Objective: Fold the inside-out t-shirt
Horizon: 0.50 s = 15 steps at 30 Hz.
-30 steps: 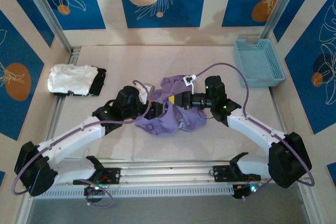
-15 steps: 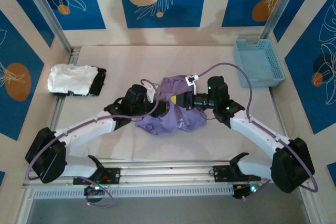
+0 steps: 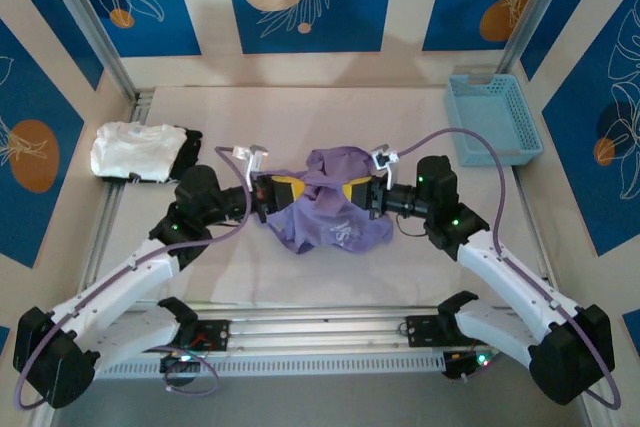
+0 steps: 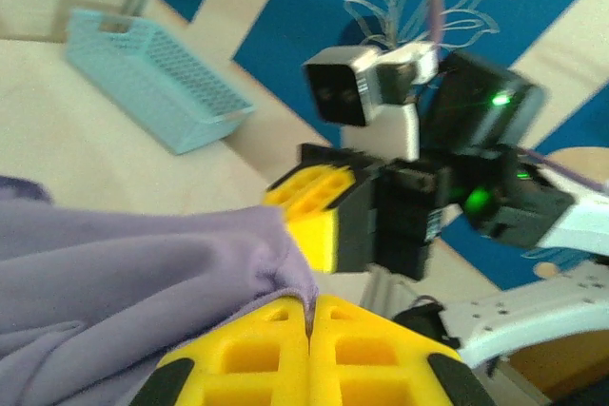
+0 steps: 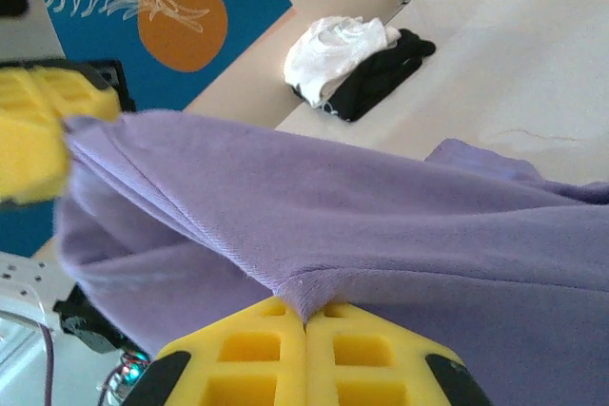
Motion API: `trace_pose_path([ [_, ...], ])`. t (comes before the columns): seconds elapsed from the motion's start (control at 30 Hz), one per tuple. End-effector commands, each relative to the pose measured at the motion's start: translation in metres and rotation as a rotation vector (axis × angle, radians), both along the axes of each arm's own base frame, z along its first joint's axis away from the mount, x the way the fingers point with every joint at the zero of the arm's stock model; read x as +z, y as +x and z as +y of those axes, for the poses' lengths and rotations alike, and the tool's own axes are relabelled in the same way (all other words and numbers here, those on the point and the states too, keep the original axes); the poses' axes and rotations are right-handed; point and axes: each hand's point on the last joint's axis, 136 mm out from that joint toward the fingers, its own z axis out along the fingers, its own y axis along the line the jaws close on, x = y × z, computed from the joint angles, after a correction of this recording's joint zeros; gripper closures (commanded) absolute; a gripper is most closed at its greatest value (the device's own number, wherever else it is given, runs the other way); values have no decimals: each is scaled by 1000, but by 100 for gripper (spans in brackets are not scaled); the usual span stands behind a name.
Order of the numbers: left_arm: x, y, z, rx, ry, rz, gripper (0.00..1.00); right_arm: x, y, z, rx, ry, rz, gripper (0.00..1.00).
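**Item:** t-shirt (image 3: 325,209), lavender, bunched at the table's (image 3: 400,267) centre. Its upper edge was raised and stretched between two grips, the rest sagging in a heap.

**Left gripper** (image 3: 275,190): at the shirt's 9 o'clock side, yellow jaws pressed fully together with a fold of cloth pinched between them.

**Right gripper** (image 3: 358,193): at the 3 o'clock side, jaws likewise closed on a pinch of fabric.

**Purpose, as judged:** opposite holds served to pull the cloth apart and spread it flat ahead of folding.

**Surroundings:**
- A white garment (image 3: 135,151) and a black garment (image 3: 188,155), folded and touching, lay at 10 o'clock, well apart from the shirt.
- A blue basket (image 3: 495,119) stood at 2 o'clock.

**Obstructions:** neither lay near the shirt. The crumpled lower cloth itself looked the likeliest hindrance.
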Motion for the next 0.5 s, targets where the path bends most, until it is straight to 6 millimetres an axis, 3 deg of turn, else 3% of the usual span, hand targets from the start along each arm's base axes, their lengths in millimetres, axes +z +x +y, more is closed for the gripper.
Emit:
trace_pose_path([
  [0.0, 27, -26, 0, -151, -105, -83, 100, -20, 2, 2, -11, -76, -18, 99],
  [0.1, 24, -27, 0, -155, -82, -93, 100, -28, 2, 3, -16, -160, -18, 86],
  [0.3, 10, -22, 0, -127, -16, -79, 100, -17, -11, 9, 19, -261, -195, 61],
  [0.47, 9, -23, -1, -134, -8, -77, 100, -12, -18, 18, 60, -309, -288, 51],
])
